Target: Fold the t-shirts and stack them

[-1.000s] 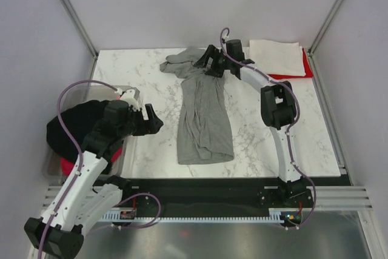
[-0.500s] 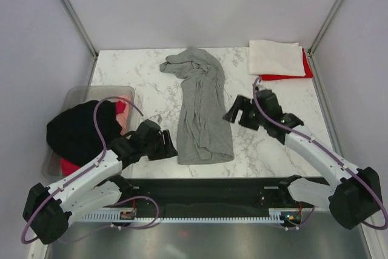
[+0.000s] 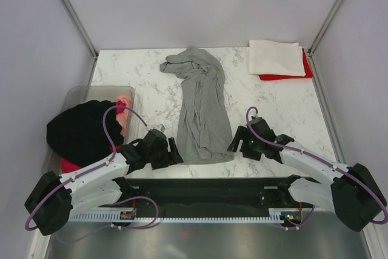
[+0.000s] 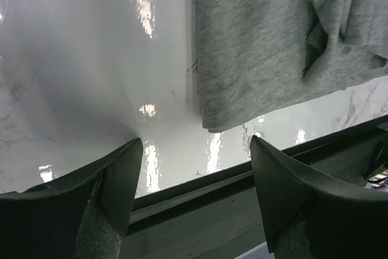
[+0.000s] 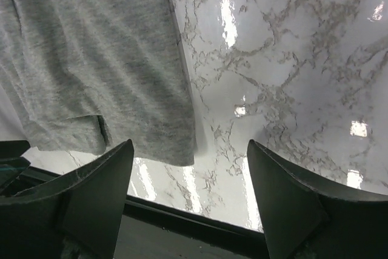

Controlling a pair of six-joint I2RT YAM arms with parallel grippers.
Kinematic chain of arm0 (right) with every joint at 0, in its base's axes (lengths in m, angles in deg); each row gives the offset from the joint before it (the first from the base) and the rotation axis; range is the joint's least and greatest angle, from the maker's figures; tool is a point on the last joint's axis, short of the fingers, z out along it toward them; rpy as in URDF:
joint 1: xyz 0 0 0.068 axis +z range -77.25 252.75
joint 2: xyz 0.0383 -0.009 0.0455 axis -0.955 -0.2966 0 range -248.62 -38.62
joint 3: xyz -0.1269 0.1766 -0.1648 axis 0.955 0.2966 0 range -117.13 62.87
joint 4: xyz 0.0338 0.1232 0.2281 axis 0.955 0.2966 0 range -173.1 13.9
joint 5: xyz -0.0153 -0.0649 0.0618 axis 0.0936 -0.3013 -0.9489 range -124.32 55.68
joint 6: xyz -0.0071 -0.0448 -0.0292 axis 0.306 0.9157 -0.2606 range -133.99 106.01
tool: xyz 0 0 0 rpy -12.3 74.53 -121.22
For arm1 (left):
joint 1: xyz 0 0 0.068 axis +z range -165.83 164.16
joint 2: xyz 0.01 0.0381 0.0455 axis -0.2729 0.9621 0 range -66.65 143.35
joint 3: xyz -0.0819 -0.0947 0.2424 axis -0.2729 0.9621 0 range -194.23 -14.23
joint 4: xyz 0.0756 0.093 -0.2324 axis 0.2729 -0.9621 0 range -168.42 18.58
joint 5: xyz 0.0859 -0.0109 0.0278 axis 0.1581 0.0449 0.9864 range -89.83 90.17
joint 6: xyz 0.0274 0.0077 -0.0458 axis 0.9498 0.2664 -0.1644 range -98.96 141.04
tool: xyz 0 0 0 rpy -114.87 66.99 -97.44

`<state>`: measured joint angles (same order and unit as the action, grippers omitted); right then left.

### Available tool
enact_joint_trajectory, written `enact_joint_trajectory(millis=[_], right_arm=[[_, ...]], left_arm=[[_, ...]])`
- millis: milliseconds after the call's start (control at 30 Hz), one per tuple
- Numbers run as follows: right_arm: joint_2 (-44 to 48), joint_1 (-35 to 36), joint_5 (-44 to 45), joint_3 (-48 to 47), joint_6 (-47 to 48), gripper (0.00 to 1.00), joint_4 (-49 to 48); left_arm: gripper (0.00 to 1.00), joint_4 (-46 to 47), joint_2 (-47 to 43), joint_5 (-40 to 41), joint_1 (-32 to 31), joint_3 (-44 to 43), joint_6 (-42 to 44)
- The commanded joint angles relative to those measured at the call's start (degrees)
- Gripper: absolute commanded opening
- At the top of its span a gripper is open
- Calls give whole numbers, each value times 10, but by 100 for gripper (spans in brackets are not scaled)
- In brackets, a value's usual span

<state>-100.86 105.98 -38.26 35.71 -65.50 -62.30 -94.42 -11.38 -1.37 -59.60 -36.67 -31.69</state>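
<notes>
The table [image 3: 151, 83] has a glossy white marble-look top with grey veins, and both wrist cameras catch bright light spots bouncing off it. It's boxed in by plain pale grey walls [image 3: 182, 4] on three sides, with slanted aluminium posts [image 3: 70, 7] running up from the back corners. Along the near edge there's a black rail [image 3: 206, 187] where the arms are bolted, and a brushed metal shelf [image 3: 200, 241] sits in front of that. The grey t-shirt [image 3: 203, 110] lies in the middle of the table as a long narrow strip running back to front. It's bunched up at the far end, and its hem sits flat close to the near edge. The left gripper [image 4: 195, 144] is low over the marble just off the hem's left corner, with its fingers spread wide and nothing between them. The right gripper [image 5: 190, 144] does the same thing at the hem's right corner, also released and not pinching any fabric. In the back right corner a folded white t-shirt [image 3: 276, 57] sits on top of a red t-shirt [image 3: 285, 77]. The red one peeks out along the near and right sides. On the left edge is a clear plastic tub [image 3: 85, 92] with a black t-shirt [image 3: 82, 131] heaped over it. A pink t-shirt [image 3: 124, 110] pokes out beside the black one.
</notes>
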Motion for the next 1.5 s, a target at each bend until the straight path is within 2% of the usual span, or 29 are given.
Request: enact_joint_trajectory(millis=[0,133,200,300,400,433,467,500,533,567,600,667,733,867,967,1167,1300,1467], right_arm=[[-20,3,12,17,-14,82,-61],[-39,7,7,36,-23,76,-90],[-48,9,2,43,-26,69,-112],[-61,10,-4,55,-30,58,-132],[-71,12,-12,68,-32,53,-164],[-78,14,-17,70,-32,49,-170],[-82,14,-18,70,-31,38,-177],[-88,14,-18,71,-31,32,-181],[-90,13,-20,72,-31,25,-182],[-90,14,-22,71,-30,14,-185],[-86,13,-26,71,-30,8,-185],[-72,15,-33,62,-28,0,-162],[-28,24,-23,37,-26,0,-119],[68,36,11,-13,-23,0,43],[122,48,13,-40,-32,0,111],[173,157,42,-65,-100,0,171],[191,239,118,-84,-155,0,213],[187,310,208,-105,-199,0,253]], left_arm=[[79,66,17,14,-5,13,-29],[76,93,41,14,-7,21,-36],[74,110,49,14,-7,25,-38],[68,125,64,14,-8,26,-40],[59,142,82,14,-9,29,-42],[49,157,88,14,-9,30,-42],[43,165,100,12,-9,27,-41],[37,173,109,9,-9,24,-40],[24,182,115,3,-9,20,-34],[15,183,121,0,-10,7,-29],[5,182,128,-2,-11,0,-21],[2,149,115,-2,-18,-22,-19],[2,99,65,14,-35,-44,-32],[2,-32,-46,51,-71,-107,-61],[2,-126,-102,74,-111,-153,-85],[2,-244,-109,109,-224,-220,-150],[2,-281,-108,145,-316,-231,-221],[2,-318,-109,176,-339,-190,-258]])
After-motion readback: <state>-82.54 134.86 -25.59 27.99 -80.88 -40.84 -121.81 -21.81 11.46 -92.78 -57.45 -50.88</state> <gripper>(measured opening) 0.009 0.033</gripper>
